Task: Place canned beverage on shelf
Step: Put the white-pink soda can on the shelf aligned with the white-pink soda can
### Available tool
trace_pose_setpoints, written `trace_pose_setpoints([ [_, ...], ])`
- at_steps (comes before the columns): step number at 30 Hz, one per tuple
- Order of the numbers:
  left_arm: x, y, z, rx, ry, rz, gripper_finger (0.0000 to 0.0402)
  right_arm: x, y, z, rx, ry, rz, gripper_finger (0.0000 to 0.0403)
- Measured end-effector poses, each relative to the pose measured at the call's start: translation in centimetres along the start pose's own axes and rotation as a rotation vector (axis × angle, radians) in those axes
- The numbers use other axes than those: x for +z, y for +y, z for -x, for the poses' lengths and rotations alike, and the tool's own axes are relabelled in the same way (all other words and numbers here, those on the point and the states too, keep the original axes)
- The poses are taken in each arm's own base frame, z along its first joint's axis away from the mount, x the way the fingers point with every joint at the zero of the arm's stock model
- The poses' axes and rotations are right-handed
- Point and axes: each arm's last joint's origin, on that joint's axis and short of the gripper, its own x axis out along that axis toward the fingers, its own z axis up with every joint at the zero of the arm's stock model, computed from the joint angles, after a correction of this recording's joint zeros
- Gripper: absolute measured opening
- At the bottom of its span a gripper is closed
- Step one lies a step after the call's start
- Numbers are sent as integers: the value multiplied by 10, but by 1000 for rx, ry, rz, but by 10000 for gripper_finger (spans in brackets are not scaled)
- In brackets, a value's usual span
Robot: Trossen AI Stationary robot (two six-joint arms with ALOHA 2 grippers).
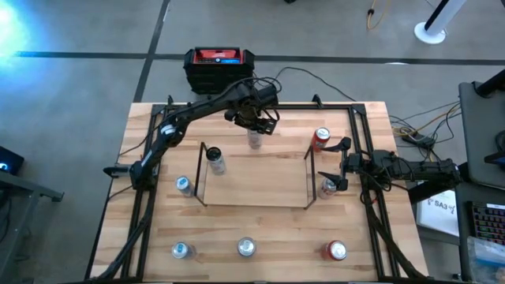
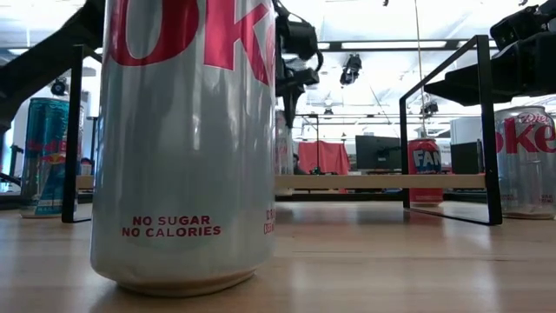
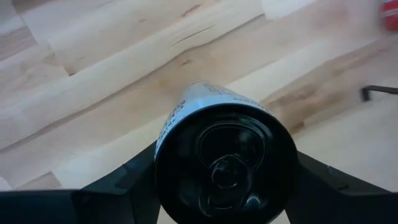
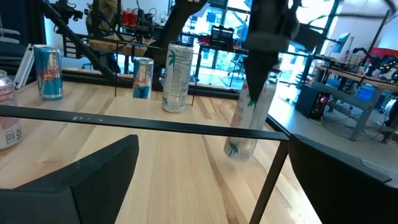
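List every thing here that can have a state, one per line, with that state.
left gripper: shut on the slim can
slim can: gripped at its top, nearly upright, behind the shelf
right gripper: open, empty, beside the shelf's right end
shelf: holds one can, the rest of the deck bare
tall can: upright on the shelf's left end

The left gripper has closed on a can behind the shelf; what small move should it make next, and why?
Probably a little more straight lift. The left gripper is shut on the white can, which is just off the table beyond the shelf. The wood deck sits above the tabletop, so the can must rise before moving over it. The right gripper waits open beside the shelf's end.
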Motion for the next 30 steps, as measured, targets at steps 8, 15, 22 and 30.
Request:
trace_pose_setpoints([
  [8,-21,-5,24,2,6,36,235,0,0,0,0,0,0,398],
  [15,-49,-20,31,23,46,48,235,0,0,0,0,0,-1,398],
  [22,-79,-42,37,11,50,47,235,0,0,0,0,0,0,398],
  [30,-111,-60,45,4,32,53,235,0,0,0,0,0,1,398],
])
